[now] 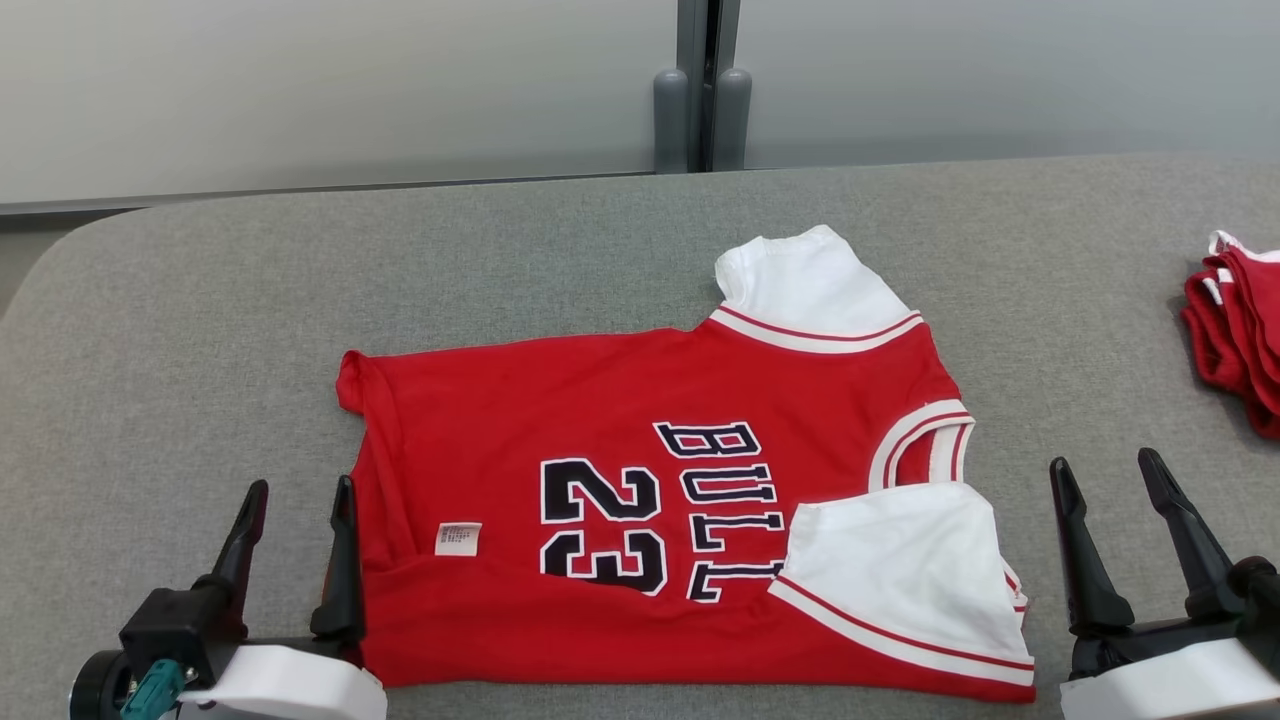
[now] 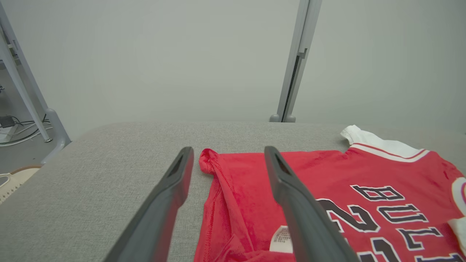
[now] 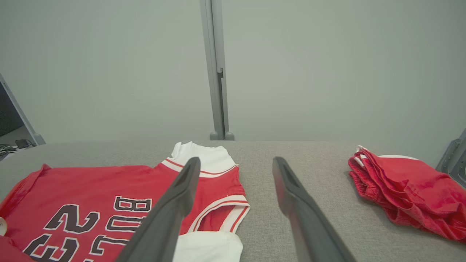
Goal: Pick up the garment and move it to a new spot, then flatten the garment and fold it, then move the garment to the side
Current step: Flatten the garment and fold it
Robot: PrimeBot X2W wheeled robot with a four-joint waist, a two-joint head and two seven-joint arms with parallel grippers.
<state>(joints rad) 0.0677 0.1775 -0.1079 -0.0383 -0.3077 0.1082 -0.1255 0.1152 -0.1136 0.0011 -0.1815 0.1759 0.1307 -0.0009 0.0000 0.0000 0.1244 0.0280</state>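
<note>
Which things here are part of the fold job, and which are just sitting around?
In the job:
- red jersey, spread on the table
- left gripper, open, at the jersey's left edge
- right gripper, open, right of the jersey, apart from it

Lying about:
- red clothes pile, far right
- grey partition posts behind the table

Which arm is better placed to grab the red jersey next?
Probably left: the open left gripper sits at the jersey hem edge, while the open right gripper hangs over bare table past the collar.

Head looks down, wrists low, sharing jersey [image 1: 650,400]
</note>
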